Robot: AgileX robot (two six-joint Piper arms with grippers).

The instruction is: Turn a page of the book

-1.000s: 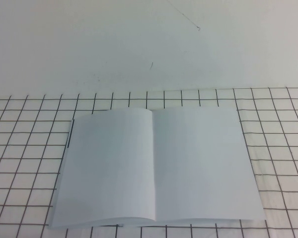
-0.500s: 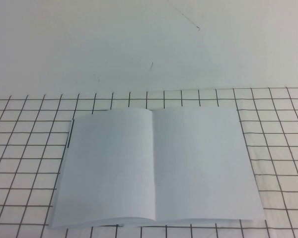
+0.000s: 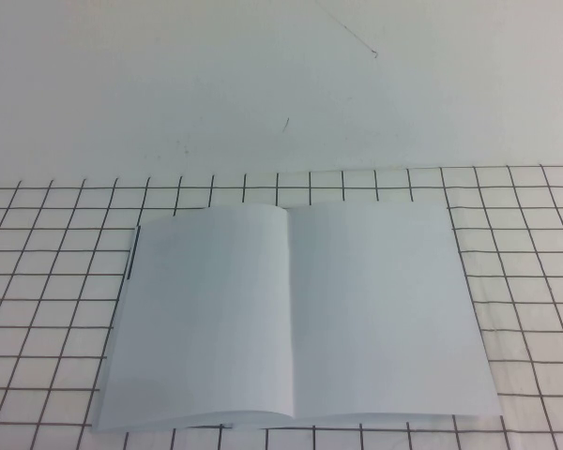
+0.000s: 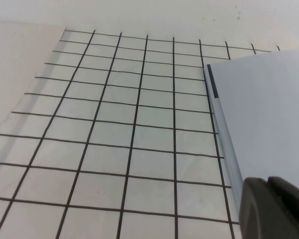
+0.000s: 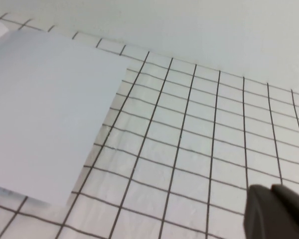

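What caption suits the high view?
Open book with blank white pages on a gridded cloth; neither tool in view.

The table (image 3: 263, 94) was plain white at its far part, marked only by a few faint scratches. Its near part was covered by a white cloth (image 3: 47, 281) printed with a grid of thin black lines, slightly wrinkled at the right. The book (image 3: 291, 319) lay open and flat on the cloth, in the middle and toward the near edge, spine running near to far, both showing pages blank white. A thin dark strip showed along its far left edge. The left hand (image 4: 274, 209) hung just off the book's left edge, the right hand (image 5: 276, 211) over the cloth right of the book.
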